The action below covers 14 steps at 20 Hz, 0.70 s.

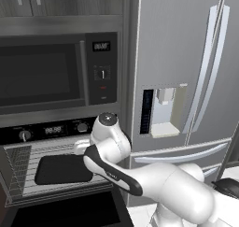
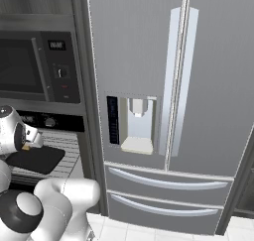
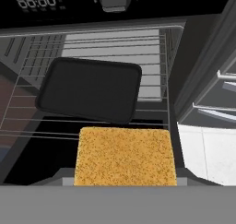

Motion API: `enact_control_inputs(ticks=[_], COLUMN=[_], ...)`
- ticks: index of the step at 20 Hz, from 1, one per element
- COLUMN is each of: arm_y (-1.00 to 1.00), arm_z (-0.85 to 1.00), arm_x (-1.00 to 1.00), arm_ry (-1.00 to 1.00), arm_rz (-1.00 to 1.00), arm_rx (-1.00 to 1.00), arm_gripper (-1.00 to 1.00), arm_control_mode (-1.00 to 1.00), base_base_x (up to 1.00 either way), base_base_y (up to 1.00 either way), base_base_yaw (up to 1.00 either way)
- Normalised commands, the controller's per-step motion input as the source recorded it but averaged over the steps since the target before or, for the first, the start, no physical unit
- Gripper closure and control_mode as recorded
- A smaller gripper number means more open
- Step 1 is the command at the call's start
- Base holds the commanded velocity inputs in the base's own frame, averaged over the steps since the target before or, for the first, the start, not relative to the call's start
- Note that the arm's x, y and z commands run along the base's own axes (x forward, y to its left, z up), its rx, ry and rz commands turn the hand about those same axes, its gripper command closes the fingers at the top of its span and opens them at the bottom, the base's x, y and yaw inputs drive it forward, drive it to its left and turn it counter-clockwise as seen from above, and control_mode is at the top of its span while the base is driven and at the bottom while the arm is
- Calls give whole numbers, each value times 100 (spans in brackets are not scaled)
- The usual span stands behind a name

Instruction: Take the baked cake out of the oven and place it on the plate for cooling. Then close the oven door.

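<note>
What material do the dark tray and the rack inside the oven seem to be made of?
The tray looks like matte dark metal, perhaps non-stick coated: an even black surface, no shine, rounded corners and a raised rim. The rack under it looks like bare steel wire: thin, light grey parallel bars with gaps between them. Both are rendered, so this is only how they look.

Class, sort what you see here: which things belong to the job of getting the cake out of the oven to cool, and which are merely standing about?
Belongs to the job:
cake, golden, square
oven, open, wire racks showing
oven door, dropped down

Just standing about:
dark baking tray on the rack
microwave above the oven
fridge to the right
</note>
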Motion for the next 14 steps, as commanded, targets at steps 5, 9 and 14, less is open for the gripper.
enact_control_inputs(ticks=[5, 9, 14], arm_y=[0, 0, 0], arm_z=[0, 0, 0], arm_x=[0, 0, 0], arm_ry=[0, 0, 0], arm_rz=[0, 0, 0], arm_rx=[0, 0, 0], arm_gripper=[100, 100, 100], arm_control_mode=[-100, -100, 100], base_base_x=[0, 0, 0], base_base_y=[0, 0, 0], base_base_yaw=[0, 0, 0])
